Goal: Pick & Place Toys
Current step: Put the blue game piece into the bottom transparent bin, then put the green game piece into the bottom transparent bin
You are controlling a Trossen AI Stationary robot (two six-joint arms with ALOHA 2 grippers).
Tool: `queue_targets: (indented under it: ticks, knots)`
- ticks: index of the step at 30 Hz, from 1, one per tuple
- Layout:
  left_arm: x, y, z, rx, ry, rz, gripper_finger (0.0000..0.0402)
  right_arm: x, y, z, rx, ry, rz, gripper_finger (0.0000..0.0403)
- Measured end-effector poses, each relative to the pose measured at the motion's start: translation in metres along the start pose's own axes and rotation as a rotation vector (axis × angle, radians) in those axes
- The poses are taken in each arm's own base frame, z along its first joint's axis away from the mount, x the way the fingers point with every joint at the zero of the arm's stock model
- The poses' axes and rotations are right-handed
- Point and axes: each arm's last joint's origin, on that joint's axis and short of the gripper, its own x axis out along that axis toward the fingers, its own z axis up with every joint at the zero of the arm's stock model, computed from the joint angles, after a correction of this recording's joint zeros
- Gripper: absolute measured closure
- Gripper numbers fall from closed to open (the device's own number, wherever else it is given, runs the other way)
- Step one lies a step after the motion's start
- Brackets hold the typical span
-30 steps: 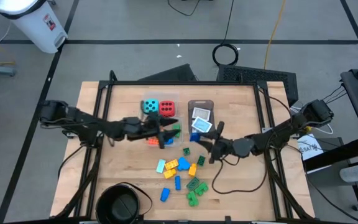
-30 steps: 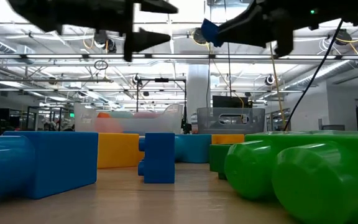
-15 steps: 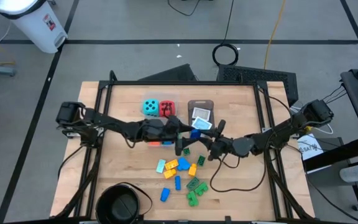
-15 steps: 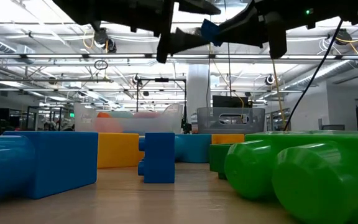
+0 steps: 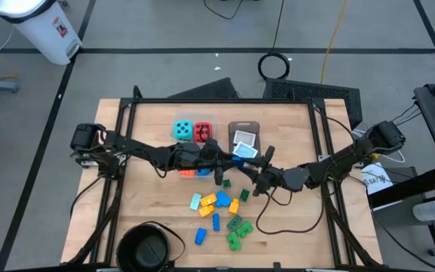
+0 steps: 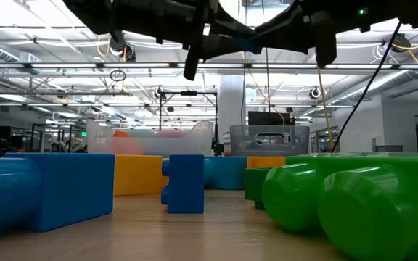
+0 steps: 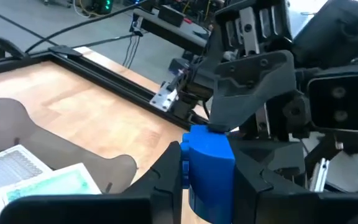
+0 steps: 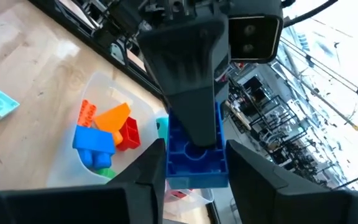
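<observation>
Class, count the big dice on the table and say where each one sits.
2. The teal die and red die sit side by side at the table's far edge, teal on the left.

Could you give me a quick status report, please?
Left gripper and right gripper both gripping one small blue plastic brick mid-air, handover. Nothing in the way.

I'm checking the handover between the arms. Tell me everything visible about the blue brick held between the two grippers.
The blue plastic brick is a small, glossy studded block with a hollow underside visible in the right wrist view. It hangs in the air above the table's middle, beside the grey tray. The left gripper and the right gripper both clamp it from opposite ends; nothing else touches it.
</observation>
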Motion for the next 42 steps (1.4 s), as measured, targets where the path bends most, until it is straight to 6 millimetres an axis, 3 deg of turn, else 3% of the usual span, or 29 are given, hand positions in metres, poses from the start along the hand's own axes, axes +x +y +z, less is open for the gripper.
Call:
queue_targets:
  ticks: [5,10,14,20,25,29,42]
  knots:
    - [-0.011,-0.004,0.011,0.047,0.032,0.0,0.0324,-0.002,0.001,0.002,0.1,-0.007,0.001,0.0282]
    - [-0.043,-0.015,0.032,0.079,0.01,-0.006,0.0324,-0.014,-0.002,0.01,0.195,-0.021,-0.008,0.0282]
    - [-0.073,-0.008,0.012,0.089,0.028,0.065,0.0324,-0.026,-0.011,0.017,0.293,-0.047,0.011,0.0282]
    - [-0.101,0.027,-0.036,0.049,0.107,0.213,0.0324,-0.032,-0.021,0.016,0.424,-0.046,0.045,0.028]
    - [-0.107,0.05,-0.049,0.022,0.139,0.286,0.0324,-0.025,-0.02,0.014,0.452,-0.095,0.161,0.0278]
    - [-0.107,0.052,-0.048,0.009,0.133,0.286,0.0324,-0.019,-0.02,0.01,0.475,-0.085,0.183,0.0273]
    - [-0.108,0.053,-0.048,-0.037,0.099,0.347,0.022,-0.015,-0.015,0.002,0.462,-0.019,0.199,0.0264]
